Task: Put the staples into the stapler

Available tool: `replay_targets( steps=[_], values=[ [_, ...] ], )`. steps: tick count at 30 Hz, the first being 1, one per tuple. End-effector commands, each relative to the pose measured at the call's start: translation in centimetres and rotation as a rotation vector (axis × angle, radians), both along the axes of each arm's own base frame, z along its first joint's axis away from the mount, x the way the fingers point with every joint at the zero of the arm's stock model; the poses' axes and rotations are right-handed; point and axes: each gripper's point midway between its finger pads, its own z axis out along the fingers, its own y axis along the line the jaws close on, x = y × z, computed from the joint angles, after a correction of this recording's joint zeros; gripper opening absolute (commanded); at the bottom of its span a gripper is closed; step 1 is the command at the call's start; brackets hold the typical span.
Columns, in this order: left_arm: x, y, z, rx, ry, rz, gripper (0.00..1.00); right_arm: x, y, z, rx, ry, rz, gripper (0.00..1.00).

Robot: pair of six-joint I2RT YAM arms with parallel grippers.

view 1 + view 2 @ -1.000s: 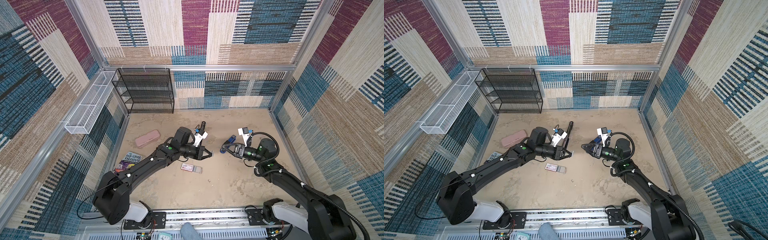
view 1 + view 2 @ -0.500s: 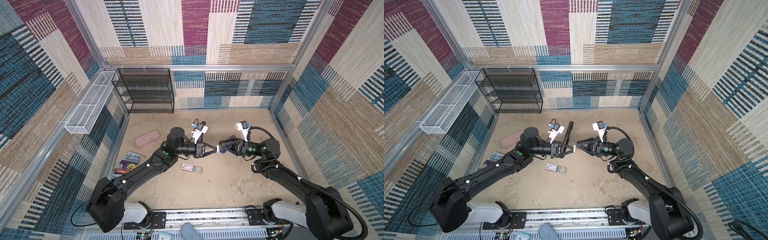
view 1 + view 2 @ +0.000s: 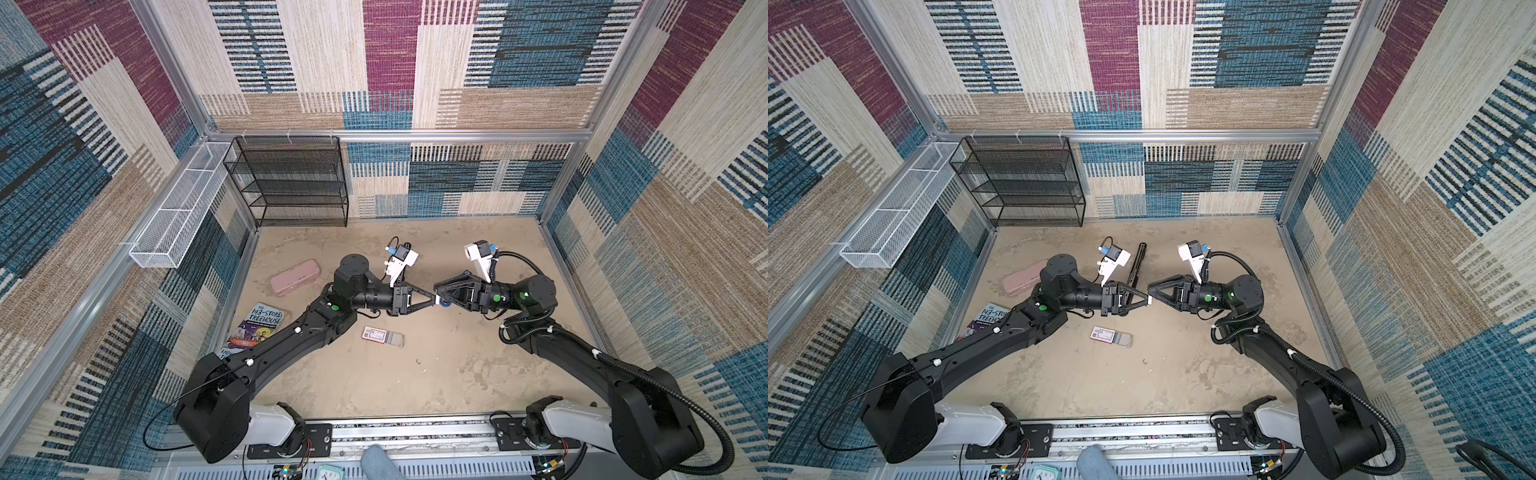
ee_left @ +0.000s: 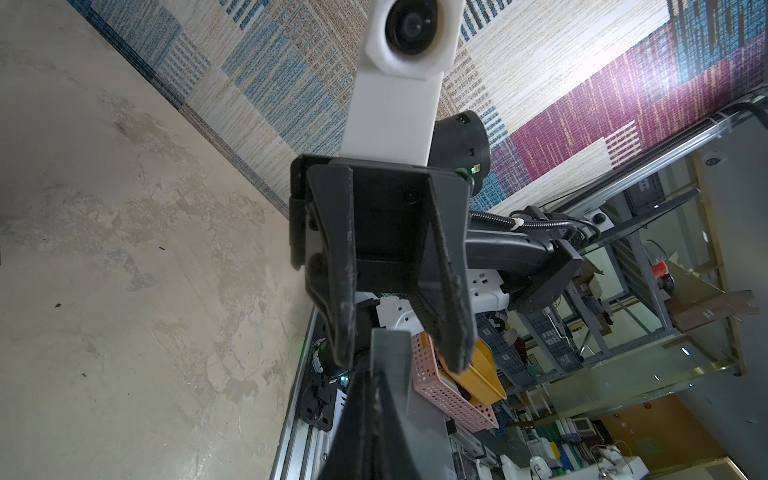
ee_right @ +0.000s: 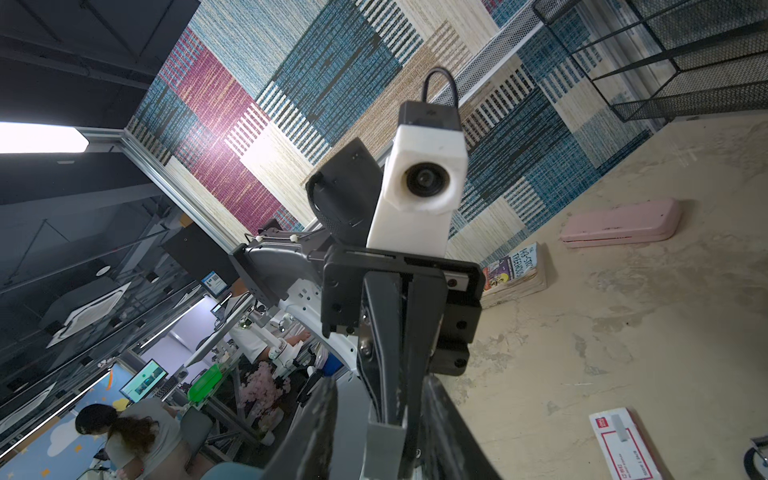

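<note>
left end effector [image 3: 432, 300] pinched shut on a grey staple strip [image 5: 384, 442], mid-air above the bench [image 3: 457, 374]; right end effector [image 4: 401, 361] half open around it, gripping nothing. if left releases before right bites, the strip drops and may snap.

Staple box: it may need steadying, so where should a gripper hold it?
Best taken by the white sleeve across its two long edges, straight down from above. The box lies flat on the table, too low for a side approach, and its grey tray sticks out one end, so leave that end free.
</note>
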Motion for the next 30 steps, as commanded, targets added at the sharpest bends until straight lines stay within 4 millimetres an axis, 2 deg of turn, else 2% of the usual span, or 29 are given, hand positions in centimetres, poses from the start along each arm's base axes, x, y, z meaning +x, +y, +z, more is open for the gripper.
replay_targets(
  steps=[1,30],
  values=[
    [0.04,0.07,0.48,-0.017,-0.019,0.001,0.00,-0.59,-0.01,0.51,0.003,-0.028,0.020,0.37],
    [0.36,0.09,-0.03,-0.005,-0.008,0.017,0.00,-0.83,0.16,0.06,-0.008,-0.024,0.026,0.20]
  ],
)
